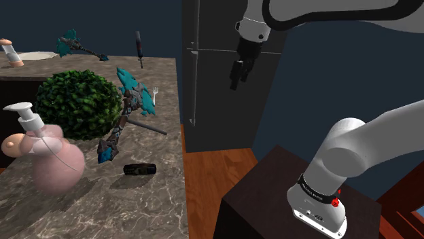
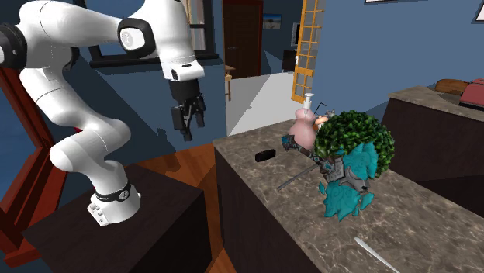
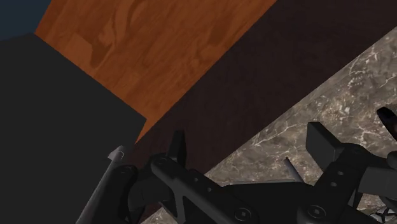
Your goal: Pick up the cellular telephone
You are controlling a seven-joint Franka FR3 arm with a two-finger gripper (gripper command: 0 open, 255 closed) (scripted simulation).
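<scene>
Little is done yet. The phone [image 1: 139, 169] lies untouched on the counter [image 1: 102, 210], near the edge facing the stand. The gripper [image 1: 235, 84] hangs high off the counter, over the floor, fingers apart and empty. Approach, descent, grasp and lift remain.

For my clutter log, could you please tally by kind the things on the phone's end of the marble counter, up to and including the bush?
Black phone: 1
Pink pump bottle: 1
Green leafy bush: 1
Teal-spiked figure: 1
Thin grey rod: 1
Total: at least 5
</scene>
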